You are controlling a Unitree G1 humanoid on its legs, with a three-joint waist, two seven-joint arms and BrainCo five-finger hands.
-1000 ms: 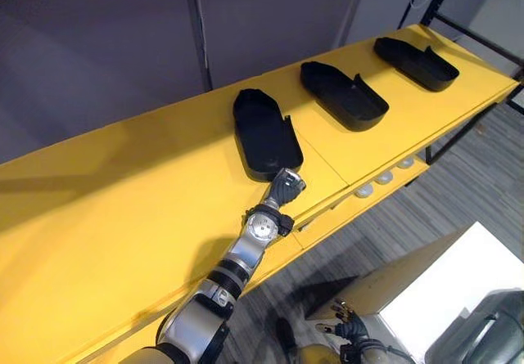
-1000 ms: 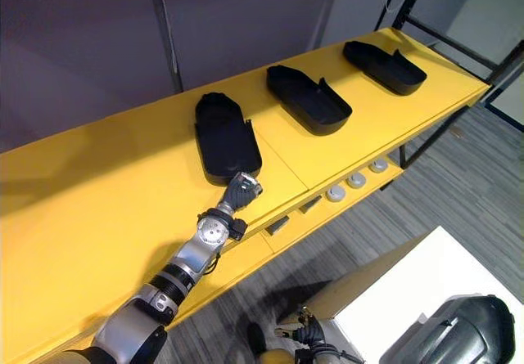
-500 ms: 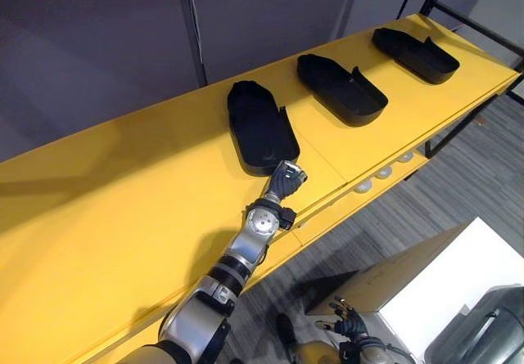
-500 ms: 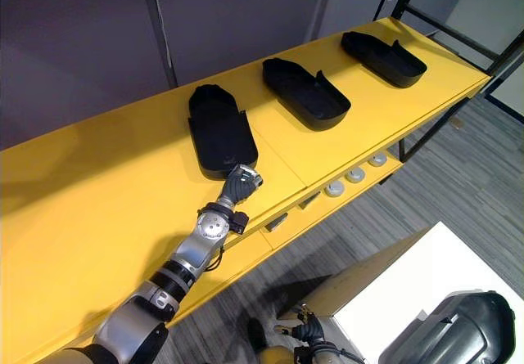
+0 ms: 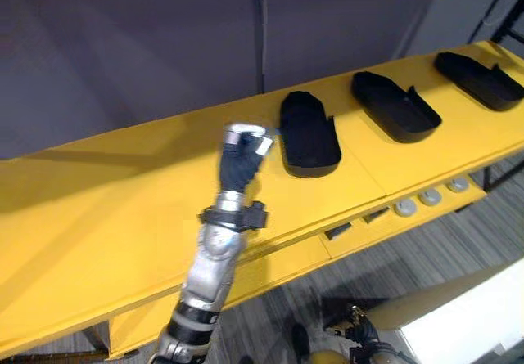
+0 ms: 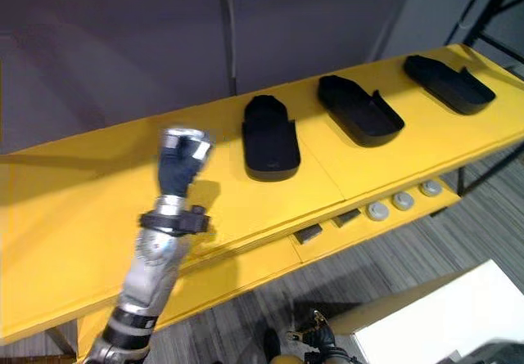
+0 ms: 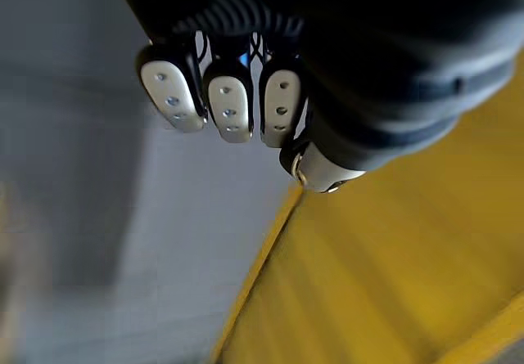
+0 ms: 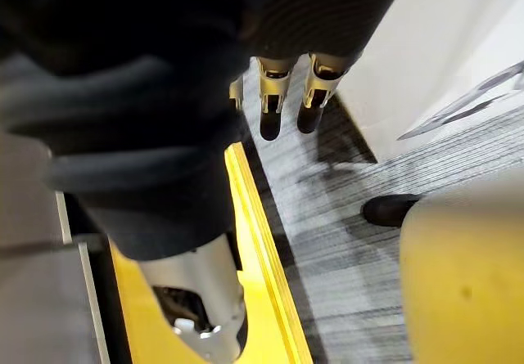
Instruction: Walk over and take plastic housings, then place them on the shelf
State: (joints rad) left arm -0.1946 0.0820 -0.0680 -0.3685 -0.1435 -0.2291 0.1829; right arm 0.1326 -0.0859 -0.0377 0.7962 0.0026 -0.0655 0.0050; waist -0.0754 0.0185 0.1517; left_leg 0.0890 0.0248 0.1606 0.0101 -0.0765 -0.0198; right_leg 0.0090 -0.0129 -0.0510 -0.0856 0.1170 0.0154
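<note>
Three black plastic housings lie in a row on the yellow shelf (image 5: 123, 217): the nearest housing (image 5: 309, 133), a middle housing (image 5: 395, 106) and a far housing (image 5: 479, 80) at the right end. My left hand (image 5: 241, 155) is raised above the shelf top, to the left of the nearest housing and apart from it. Its fingers (image 7: 217, 94) are open and only partly bent, with nothing in them. My right hand (image 5: 356, 331) hangs low beside the shelf front, its fingers (image 8: 274, 102) relaxed and straight over the grey carpet, holding nothing.
A grey wall runs behind the shelf. Small round white parts (image 5: 426, 199) sit on a lower yellow ledge under the housings. A pale box or table (image 5: 483, 315) stands on the floor at the lower right. A black rack frame (image 6: 491, 4) rises at the far right.
My left hand has lifted away from the near end of the nearest housing and swung up and to the left. The camera has also turned, shifting the housings rightward in the picture.
</note>
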